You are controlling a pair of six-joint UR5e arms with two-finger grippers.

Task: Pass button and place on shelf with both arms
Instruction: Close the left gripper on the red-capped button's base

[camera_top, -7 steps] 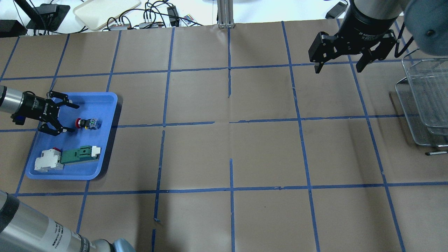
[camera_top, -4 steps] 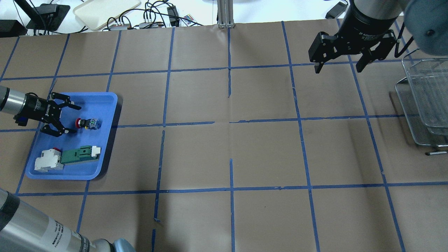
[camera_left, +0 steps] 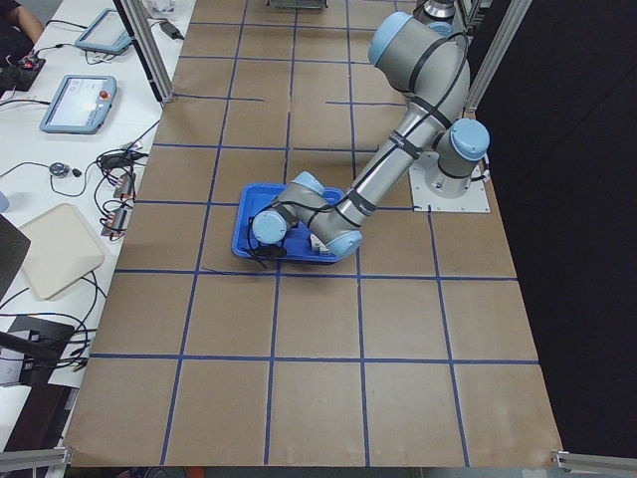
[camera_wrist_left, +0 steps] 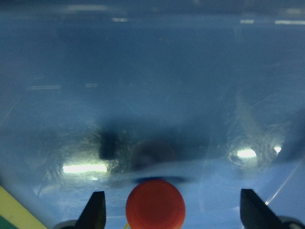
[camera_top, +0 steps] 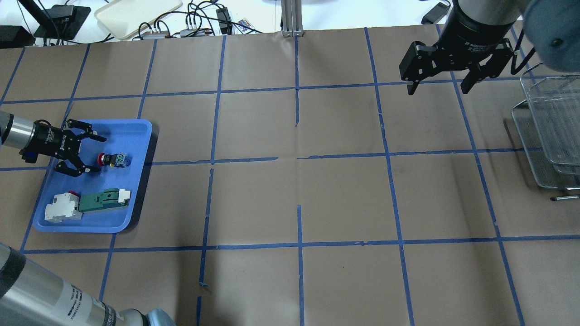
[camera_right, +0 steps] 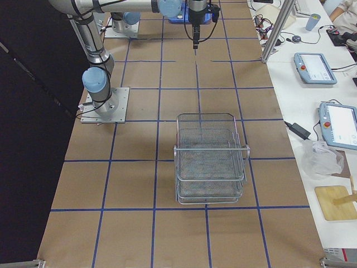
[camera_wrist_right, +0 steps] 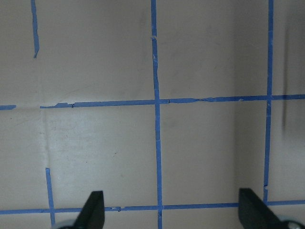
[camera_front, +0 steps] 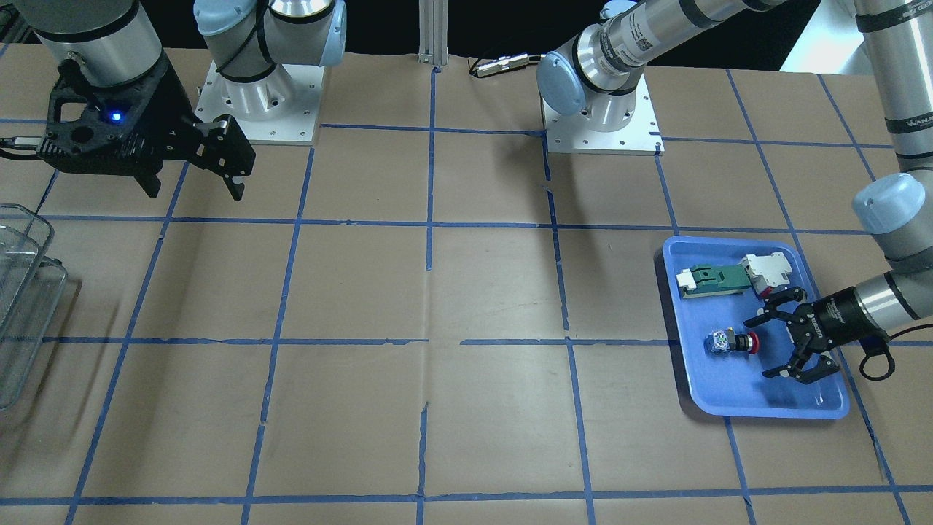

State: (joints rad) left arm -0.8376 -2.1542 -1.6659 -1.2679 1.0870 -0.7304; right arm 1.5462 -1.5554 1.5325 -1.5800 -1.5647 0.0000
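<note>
Button (camera_wrist_left: 155, 206) centred between the spread fingers of left pincer (camera_top: 99, 154), red cap facing the wrist camera, not yet touched. Left pincer wide open, nothing in it, low over blue tray (camera_top: 133, 131), tips just beside the cap. Button on its side on the tray floor, whitish-blue block pointing away toward mid-counter.

Step in hand, by judgement: final approach and grasp.
- Advance along the button's axis until the fingers flank the black collar rather than the domed cap; a grip on the dome would probably slip.
- Keep tips just clear of the tray floor.
- Close slowly and watch for roll.
- Leave the block end exposed for the receiving pincer at the hand-over.
- Lift straight up to clear the tray rim.

Further along the tray: green-and-white part (camera_top: 102, 200) side by side with white block with red tab (camera_top: 61, 209), seemingly touching each other. Both apart from the button, so no interference expected.

Across counter (camera_top: 299, 190): right pincer (camera_top: 438, 90) raised, wide open, holding nothing, well apart from the tray. Beyond it, at the far end, shelf (camera_top: 550, 131), tiered wire mesh.

Counts: button 1; tray 1; other parts in tray 2; shelf 1; arms 2; pincers 2.
</note>
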